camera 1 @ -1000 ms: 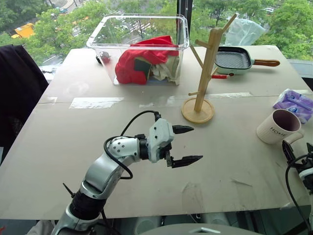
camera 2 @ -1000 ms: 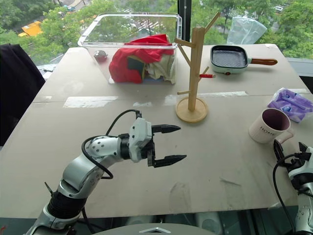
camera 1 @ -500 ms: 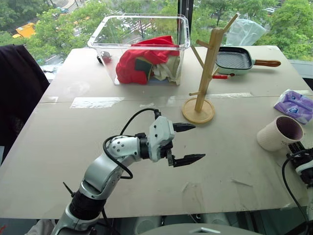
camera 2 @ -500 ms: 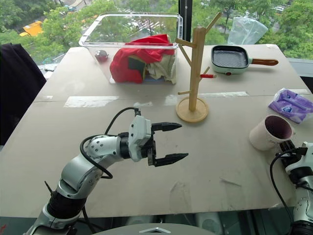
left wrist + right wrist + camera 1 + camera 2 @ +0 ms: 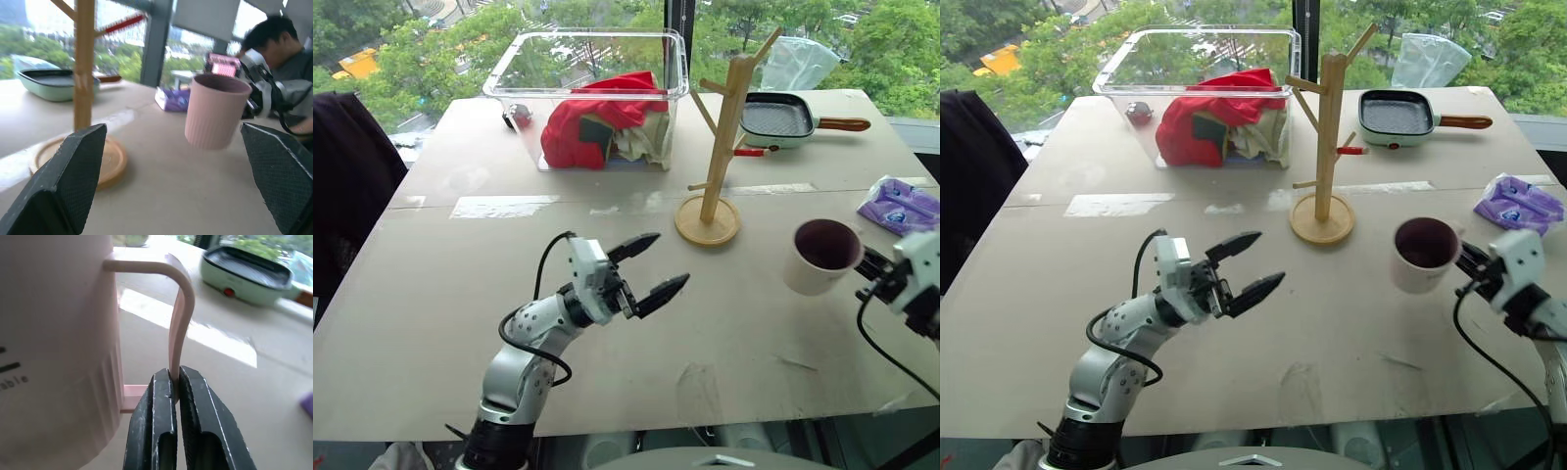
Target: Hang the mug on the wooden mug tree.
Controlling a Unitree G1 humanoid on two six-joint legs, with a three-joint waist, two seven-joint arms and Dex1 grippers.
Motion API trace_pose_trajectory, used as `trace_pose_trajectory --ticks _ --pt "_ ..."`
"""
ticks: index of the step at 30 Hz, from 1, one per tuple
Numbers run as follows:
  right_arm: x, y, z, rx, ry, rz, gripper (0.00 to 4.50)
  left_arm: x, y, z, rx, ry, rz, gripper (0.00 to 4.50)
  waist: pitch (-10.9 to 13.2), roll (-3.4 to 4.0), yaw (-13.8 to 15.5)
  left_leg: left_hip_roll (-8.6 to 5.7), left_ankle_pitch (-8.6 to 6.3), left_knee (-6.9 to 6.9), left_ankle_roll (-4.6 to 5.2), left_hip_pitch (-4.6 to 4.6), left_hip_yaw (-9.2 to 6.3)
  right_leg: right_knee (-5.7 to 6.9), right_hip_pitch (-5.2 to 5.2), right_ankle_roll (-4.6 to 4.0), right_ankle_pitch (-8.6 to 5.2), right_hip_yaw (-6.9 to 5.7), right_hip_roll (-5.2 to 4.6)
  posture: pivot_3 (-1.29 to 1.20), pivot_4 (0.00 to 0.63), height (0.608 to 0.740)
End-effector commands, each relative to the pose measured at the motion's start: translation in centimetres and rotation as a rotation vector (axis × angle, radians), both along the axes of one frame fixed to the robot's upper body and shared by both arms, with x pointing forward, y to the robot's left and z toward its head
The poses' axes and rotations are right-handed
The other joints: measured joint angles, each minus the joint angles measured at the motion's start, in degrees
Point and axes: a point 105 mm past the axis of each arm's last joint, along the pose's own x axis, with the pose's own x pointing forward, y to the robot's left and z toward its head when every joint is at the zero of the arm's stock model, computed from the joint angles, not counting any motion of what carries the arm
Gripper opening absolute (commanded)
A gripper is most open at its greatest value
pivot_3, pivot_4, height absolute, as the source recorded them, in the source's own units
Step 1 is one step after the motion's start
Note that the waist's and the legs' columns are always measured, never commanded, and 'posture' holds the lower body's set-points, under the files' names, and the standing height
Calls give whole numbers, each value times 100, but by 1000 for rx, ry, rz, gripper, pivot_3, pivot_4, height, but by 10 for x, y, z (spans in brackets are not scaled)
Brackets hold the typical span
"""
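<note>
The cream mug (image 5: 821, 257) with its dark maroon inside hangs in the air above the table, right of the wooden mug tree (image 5: 722, 138). My right gripper (image 5: 873, 268) is shut on the mug's loop handle (image 5: 178, 328), its two black fingers (image 5: 157, 431) pinching the thin band. The mug tree stands upright on its round base (image 5: 707, 221) with angled pegs, left of and a little farther than the mug. My left gripper (image 5: 648, 266) floats open over the table's middle with nothing between its fingers, pointing toward the tree; the left wrist view has the mug (image 5: 215, 116) beyond its fingers.
A clear plastic bin (image 5: 592, 93) holding red cloth stands at the back, left of the tree. A green grill pan (image 5: 785, 117) with a wooden handle lies at the back right. A purple packet (image 5: 898, 204) lies near the right edge. A person (image 5: 286, 73) sits past the table.
My right gripper closed on the mug's handle, then lifted the mug off the table and carried it left toward the tree. My left gripper drifted a little left and tilted upward.
</note>
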Motion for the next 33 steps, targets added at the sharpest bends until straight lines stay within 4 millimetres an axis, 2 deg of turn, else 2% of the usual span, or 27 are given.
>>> trace_pose_trajectory --ticks 1,5,14,21,33 --pt "8 11 25 -105 -10 -14 61 -5 3 6 -26 -62 25 4500 1 -5 48 -2 0 0 0 -2 -7 0 1 -1 0 -8 1 0 150 740" --pt "19 18 53 -170 -10 18 61 -9 -1 13 -102 -76 57 4500 5 -11 153 -3 0 1 0 -21 -19 -11 -3 -3 0 -22 -10 0 150 740" --pt "28 20 88 -296 14 117 61 -11 -2 16 -136 -102 96 4500 10 -13 152 2 -8 -4 13 -32 -22 -22 -10 -1 -1 -34 -15 0 150 740" --pt "40 18 95 -376 4 165 61 -13 -5 18 -127 -138 93 4500 12 -12 141 2 -8 -1 13 -29 -12 -21 -10 -1 -1 -29 -16 0 150 740" --pt "44 46 100 -401 -21 302 61 -13 -3 19 -113 -168 103 4500 13 -10 140 9 -8 -2 13 -30 -12 -19 -13 -1 0 -30 -19 0 150 740"
